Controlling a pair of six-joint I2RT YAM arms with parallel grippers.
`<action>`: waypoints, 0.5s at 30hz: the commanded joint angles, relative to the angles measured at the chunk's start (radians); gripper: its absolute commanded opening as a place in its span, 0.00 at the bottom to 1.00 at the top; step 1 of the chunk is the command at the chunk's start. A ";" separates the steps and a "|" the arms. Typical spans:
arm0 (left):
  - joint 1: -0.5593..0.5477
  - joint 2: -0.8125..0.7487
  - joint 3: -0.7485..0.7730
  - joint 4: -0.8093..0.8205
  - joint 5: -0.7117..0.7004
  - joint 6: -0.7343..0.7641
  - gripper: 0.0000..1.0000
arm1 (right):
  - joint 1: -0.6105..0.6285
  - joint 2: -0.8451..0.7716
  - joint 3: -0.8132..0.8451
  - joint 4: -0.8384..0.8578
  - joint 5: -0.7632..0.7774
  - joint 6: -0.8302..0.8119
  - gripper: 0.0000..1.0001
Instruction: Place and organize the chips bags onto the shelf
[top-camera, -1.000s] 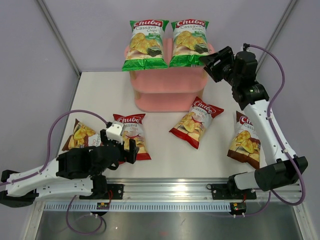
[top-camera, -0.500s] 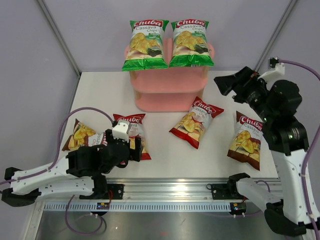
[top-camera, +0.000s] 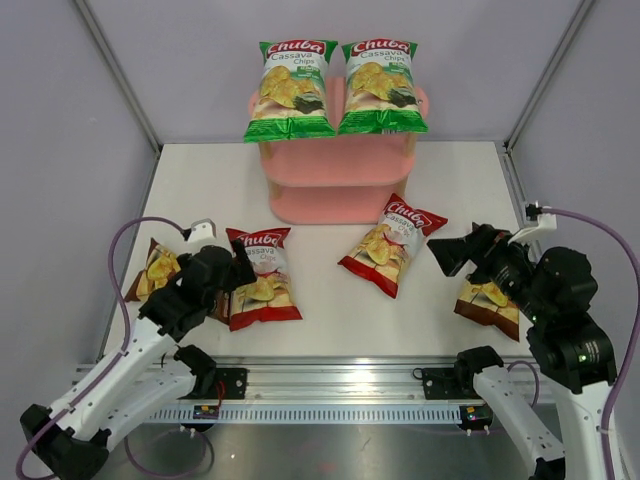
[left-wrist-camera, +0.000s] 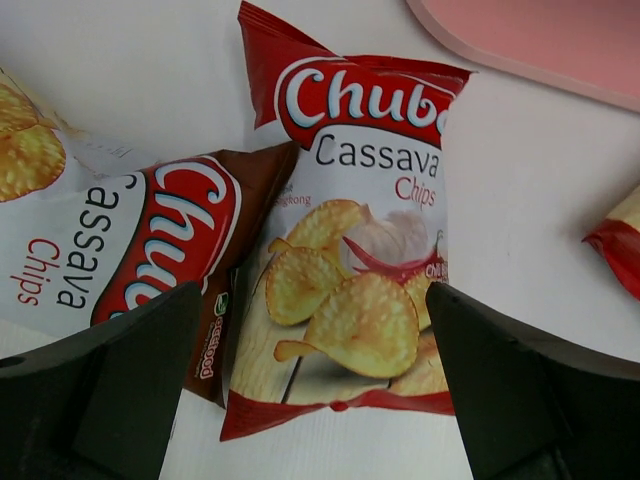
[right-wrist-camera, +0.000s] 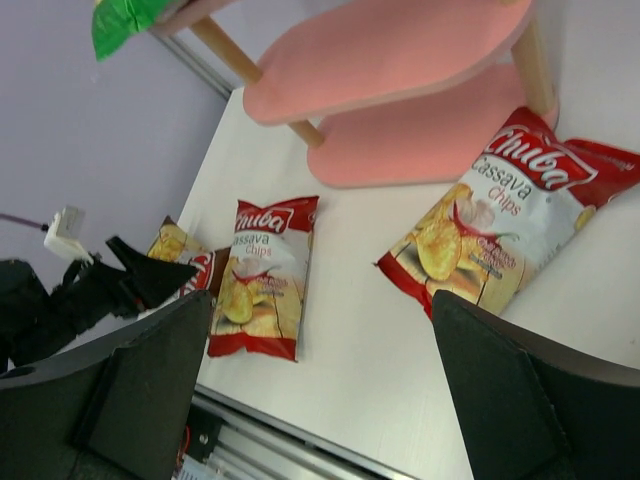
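L tool wide open, empty, over red bag touching brown bag on surface. R tool wide open, empty, near 2nd brown bag. Green bags side by side on shelf top tier. 2nd red bag on surface just in front of shelf.

The white table before me carries the pink shelf at its far middle. The left red bag lies flat, touching the left brown bag. The middle red bag lies near the shelf's foot. The right brown bag lies partly hidden at the right edge.
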 joint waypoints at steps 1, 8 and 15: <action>0.104 0.002 -0.038 0.160 0.164 0.044 0.99 | -0.004 -0.122 -0.088 0.023 -0.074 -0.001 0.99; 0.244 0.095 -0.100 0.271 0.300 0.058 0.99 | -0.002 -0.313 -0.196 0.090 -0.281 0.011 0.99; 0.300 0.172 -0.147 0.349 0.391 0.050 0.99 | -0.002 -0.360 -0.159 0.003 -0.335 -0.041 0.99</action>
